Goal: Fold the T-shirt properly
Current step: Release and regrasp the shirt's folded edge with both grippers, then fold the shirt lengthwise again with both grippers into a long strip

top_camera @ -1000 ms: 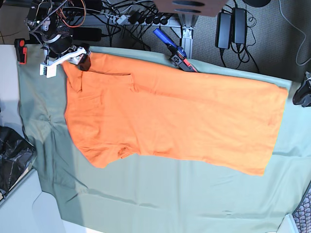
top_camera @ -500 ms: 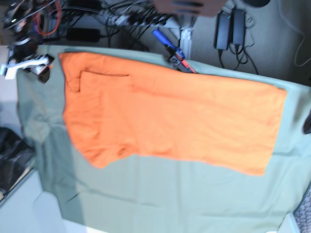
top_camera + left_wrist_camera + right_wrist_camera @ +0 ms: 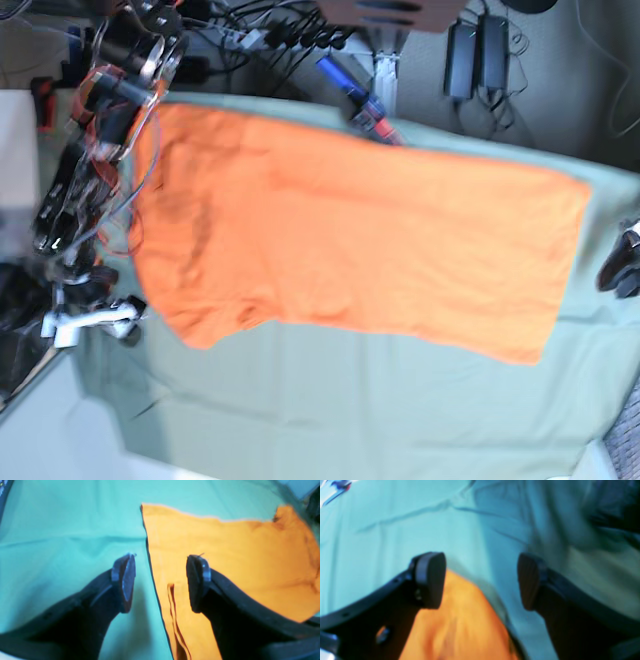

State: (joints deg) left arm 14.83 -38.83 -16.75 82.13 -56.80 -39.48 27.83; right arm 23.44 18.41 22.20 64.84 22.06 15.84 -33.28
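Observation:
The orange T-shirt point(image 3: 360, 230) lies spread flat on the sage-green cloth sheet point(image 3: 350, 400). My right gripper point(image 3: 128, 330) is open beside the shirt's lower left corner. In the right wrist view a corner of the shirt point(image 3: 455, 630) lies below and between the open fingers of the right gripper point(image 3: 480, 580), which hold nothing. My left gripper point(image 3: 620, 268) is at the right edge of the cloth, just off the shirt's right end. In the left wrist view the left gripper point(image 3: 160, 580) is open, and the shirt's point(image 3: 225, 555) edge runs between its fingers.
A blue and red clamp point(image 3: 358, 100) sits at the far edge of the cloth. Power adapters point(image 3: 475, 55) and cables lie on the floor beyond it. The right arm's body and wires point(image 3: 90, 170) hang over the cloth's left side.
The right arm has swung from the shirt's far left corner to its near left corner. The left gripper has moved nearer along the right edge.

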